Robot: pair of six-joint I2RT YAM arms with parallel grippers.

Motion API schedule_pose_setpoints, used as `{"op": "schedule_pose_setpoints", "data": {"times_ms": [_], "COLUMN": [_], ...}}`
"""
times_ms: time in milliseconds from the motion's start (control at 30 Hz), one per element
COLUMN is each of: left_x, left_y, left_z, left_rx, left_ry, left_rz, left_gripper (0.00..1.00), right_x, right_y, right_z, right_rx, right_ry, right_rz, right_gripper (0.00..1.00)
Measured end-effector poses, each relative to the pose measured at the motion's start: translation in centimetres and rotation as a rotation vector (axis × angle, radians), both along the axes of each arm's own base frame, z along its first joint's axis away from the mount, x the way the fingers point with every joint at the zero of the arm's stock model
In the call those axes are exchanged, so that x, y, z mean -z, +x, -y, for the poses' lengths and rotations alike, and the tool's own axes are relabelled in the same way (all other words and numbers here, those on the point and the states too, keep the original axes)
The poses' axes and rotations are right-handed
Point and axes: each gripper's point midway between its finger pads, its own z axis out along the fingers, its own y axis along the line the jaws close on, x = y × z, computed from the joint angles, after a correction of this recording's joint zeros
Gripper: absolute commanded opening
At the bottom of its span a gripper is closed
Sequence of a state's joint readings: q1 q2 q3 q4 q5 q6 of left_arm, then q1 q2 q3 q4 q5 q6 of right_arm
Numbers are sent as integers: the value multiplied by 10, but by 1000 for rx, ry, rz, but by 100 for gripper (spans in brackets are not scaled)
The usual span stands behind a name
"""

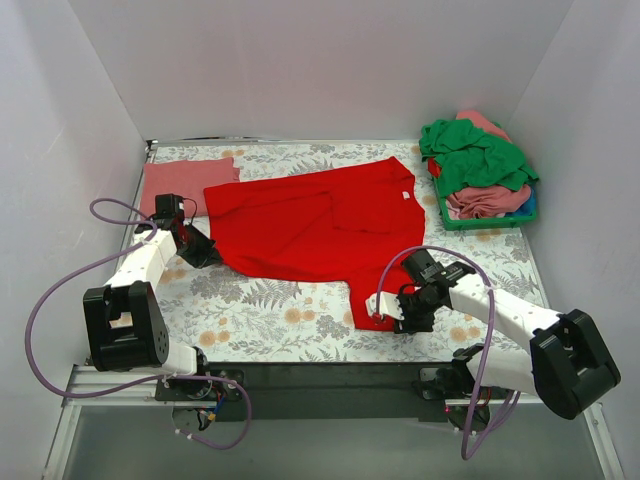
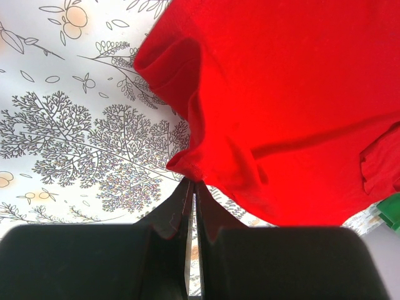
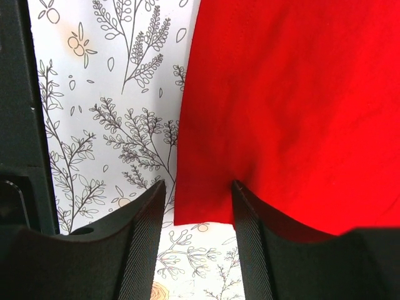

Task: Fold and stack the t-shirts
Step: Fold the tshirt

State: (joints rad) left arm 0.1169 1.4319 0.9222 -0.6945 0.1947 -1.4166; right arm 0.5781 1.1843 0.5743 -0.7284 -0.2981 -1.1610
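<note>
A bright red t-shirt (image 1: 320, 225) lies spread across the middle of the floral tablecloth. My left gripper (image 1: 208, 253) is at its left edge, shut on a bunched fold of the red cloth (image 2: 187, 165); the gripper (image 2: 191, 182) has its jaws pressed together at the fold. My right gripper (image 1: 393, 309) is over the shirt's near right corner (image 3: 206, 200). In the right wrist view this gripper (image 3: 197, 197) is open, its jaws either side of that corner, the right one over the cloth. A folded salmon-pink t-shirt (image 1: 185, 182) lies at the back left.
A green basket (image 1: 487, 220) at the back right holds a heap of tees, a green one (image 1: 478, 158) on top, pink ones (image 1: 490, 200) under it, a blue edge at the side. White walls close in the table on three sides.
</note>
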Motion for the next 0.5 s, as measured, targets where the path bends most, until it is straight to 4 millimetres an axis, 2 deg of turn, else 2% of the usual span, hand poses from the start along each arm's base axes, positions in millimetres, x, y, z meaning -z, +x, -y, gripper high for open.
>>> {"op": "schedule_pose_setpoints", "data": {"times_ms": [167,367,433,500], "left_x": [0,0,0,0], "left_y": [0,0,0,0], "left_z": [0,0,0,0], "left_rx": [0,0,1,1], "left_ry": [0,-1,-1,-1], "left_rz": [0,0,0,0], "left_gripper": [0,0,0,0], "right_x": [1,5,5,5], "right_y": [1,-1,1,3], "right_z": [-1,0,-2,-4], "right_rx": [6,46,61,75], "right_ry": [3,12,20,32], "right_rz": [6,3,8,21], "right_gripper": [43,28,21,9]}}
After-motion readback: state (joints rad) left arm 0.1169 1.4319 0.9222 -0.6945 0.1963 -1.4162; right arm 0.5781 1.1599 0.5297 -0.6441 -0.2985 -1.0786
